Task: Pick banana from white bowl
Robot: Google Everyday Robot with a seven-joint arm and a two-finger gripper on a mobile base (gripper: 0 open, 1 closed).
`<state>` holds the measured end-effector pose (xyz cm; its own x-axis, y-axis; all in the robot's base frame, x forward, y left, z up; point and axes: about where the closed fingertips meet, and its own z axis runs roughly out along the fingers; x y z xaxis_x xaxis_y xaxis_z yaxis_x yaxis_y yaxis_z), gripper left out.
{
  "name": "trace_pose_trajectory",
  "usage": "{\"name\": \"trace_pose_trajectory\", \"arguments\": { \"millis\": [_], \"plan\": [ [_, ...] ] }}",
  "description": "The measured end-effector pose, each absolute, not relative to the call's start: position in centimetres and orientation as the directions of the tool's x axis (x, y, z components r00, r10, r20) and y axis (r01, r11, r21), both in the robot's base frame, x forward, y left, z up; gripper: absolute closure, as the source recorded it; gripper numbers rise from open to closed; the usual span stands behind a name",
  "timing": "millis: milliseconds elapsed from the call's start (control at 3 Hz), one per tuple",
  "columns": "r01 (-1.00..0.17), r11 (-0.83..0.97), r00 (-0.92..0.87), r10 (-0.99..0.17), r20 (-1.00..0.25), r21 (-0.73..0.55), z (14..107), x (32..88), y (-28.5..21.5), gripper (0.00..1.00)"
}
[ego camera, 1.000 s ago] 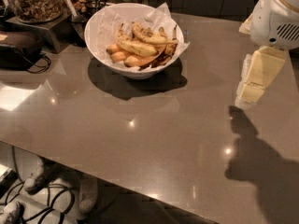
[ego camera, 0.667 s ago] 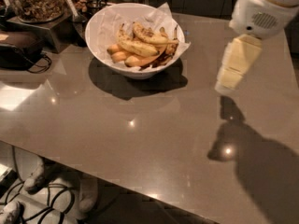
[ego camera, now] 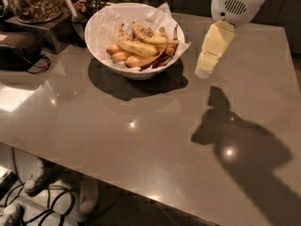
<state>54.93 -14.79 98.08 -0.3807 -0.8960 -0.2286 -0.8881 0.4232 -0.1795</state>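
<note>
The white bowl, lined with crumpled white paper, stands on the grey-brown table at the back left. Two full-size speckled yellow bananas lie in it. The banana at the top right has brown speckles and a darker patch; the other lies in front of it. My gripper, cream-coloured under a white wrist, hangs above the table just right of the bowl, pointing down and left. It holds nothing and stays apart from the bowl's rim.
Short orange-yellow bananas and a dark peel also lie in the bowl. A jar of nuts and a black device with a cable stand at the far left. The table's front edge runs diagonally; cables lie on the floor.
My gripper has moved left across the table, from near the right edge to just beside the bowl. The bowl and its bananas have not moved.
</note>
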Motion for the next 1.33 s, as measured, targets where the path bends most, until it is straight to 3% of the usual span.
{"name": "trace_pose_trajectory", "arguments": {
  "millis": [333,667,1333],
  "plan": [
    [-0.876,0.444,-0.384,-0.878,-0.287,-0.186,98.5,56.2,-13.3,0.0],
    [-0.868,0.462,-0.4,-0.867,-0.297,-0.18,100.0,61.8,-9.3,0.0],
    [-0.853,0.488,-0.395,-0.837,-0.38,-0.188,100.9,63.9,-7.5,0.0]
  ]
}}
